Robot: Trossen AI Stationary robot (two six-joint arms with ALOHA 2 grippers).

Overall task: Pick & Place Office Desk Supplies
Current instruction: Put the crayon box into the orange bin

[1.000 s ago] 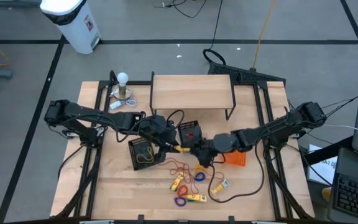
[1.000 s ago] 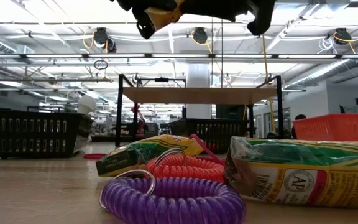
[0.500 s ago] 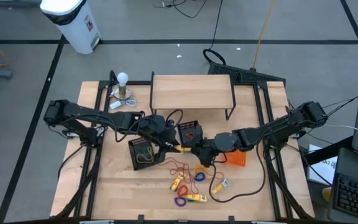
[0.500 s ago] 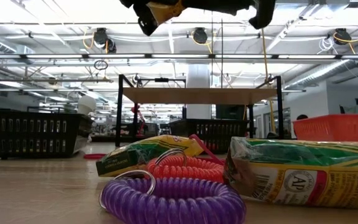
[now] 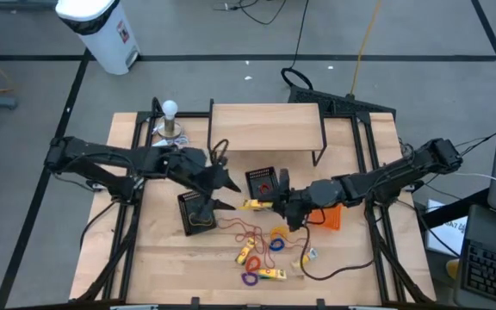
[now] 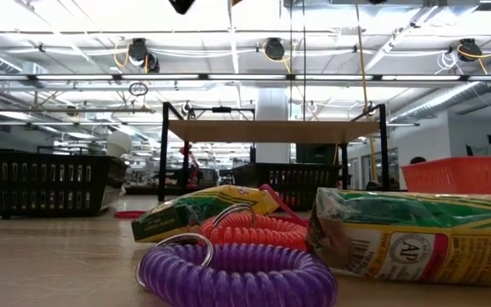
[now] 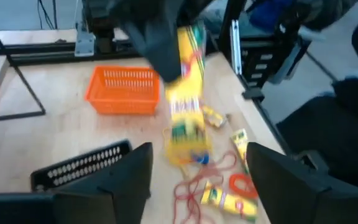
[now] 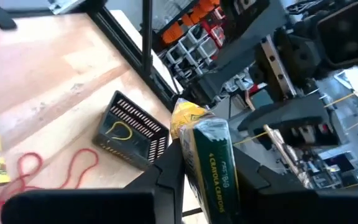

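Handoff looks done: the left gripper [image 5: 229,191] has let go of the yellow crayon packet [image 5: 255,205] it was pinching a moment ago and backed off with fingers [image 7: 127,180] spread wide, while the right gripper [image 5: 275,203] stays clamped on it above the middle of the table [image 5: 162,258]. Right wrist view shows the packet [image 8: 211,167] wedged between its fingers with the black basket [image 8: 131,132] behind, something the low view misses, it gets the purple coil [image 6: 237,275], red coil [image 6: 258,228] and more packets [image 6: 416,234] on the wood. Both arms stretch toward the centre
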